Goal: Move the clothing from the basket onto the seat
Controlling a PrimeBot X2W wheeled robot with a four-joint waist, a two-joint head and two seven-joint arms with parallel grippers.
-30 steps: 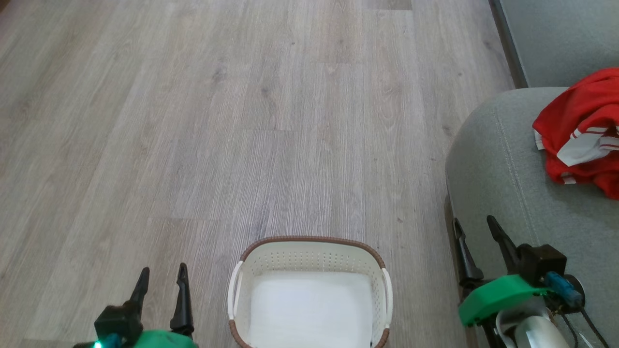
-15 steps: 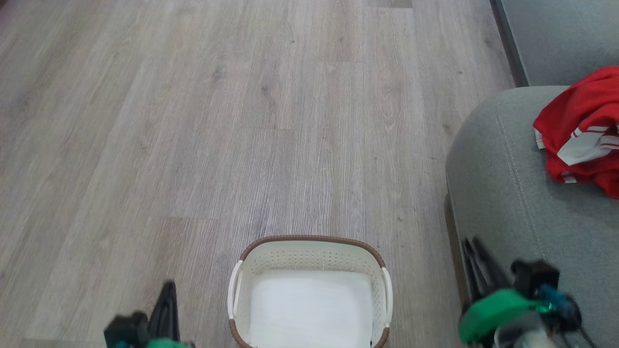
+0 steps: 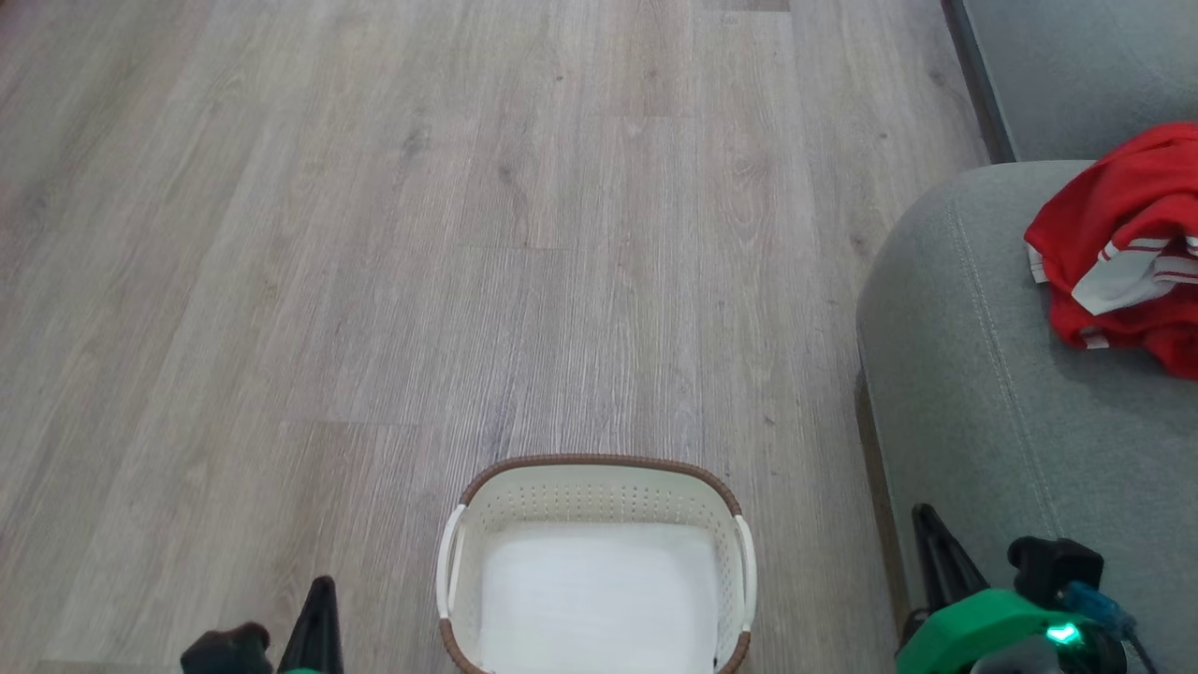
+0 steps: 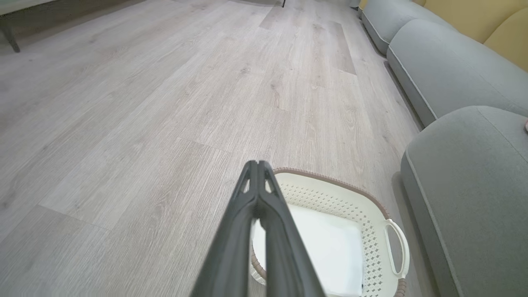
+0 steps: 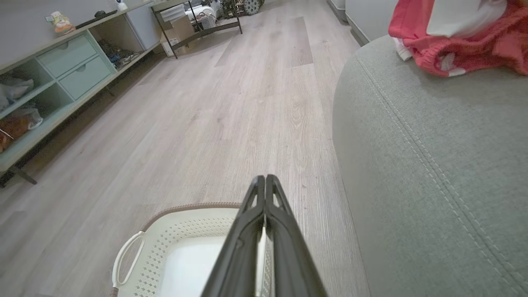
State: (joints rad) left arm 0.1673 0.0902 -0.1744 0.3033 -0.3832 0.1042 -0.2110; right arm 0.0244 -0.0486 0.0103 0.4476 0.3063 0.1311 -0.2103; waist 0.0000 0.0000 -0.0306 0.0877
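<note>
Left hand (image 4: 258,165): both dark fingers pressed flat together, nothing between them. It hangs low, just off the basket's left side, tips pointing out over the floor (image 3: 468,234).

Right hand (image 5: 265,178): the same, fingers closed tip to tip and carrying nothing. It sits between the basket and the rounded front edge of the seat (image 3: 973,374), close to the cushion; I cannot tell whether it touches.

Basket (image 3: 599,462): on the floor between the two hands, upright. The white bottom shows bare in every view, with no fabric over the rim or against the perforated walls. Its nearest wall is cut off from sight, so that corner is unchecked.

Clothing (image 3: 1123,215): a crumpled red heap with white panels and striped trim, lying on top of the seat, well back from the front edge and well apart from the basket. Part of it runs out of view to the right.

Judgement: the move looks not yet begun. What remains is the move itself, and perhaps a check of the hidden near corner of the basket.

Around:
- More grey sofa sections (image 4: 445,70) run on beyond the seat, with yellow cushions (image 4: 474,16) behind.
- A low shelving unit with pale green drawers (image 5: 62,57) stands along the far wall.
- A metal rack (image 5: 194,20) stands past it.

All of these are well clear. Nothing lies between basket and seat but a strip of floor.
</note>
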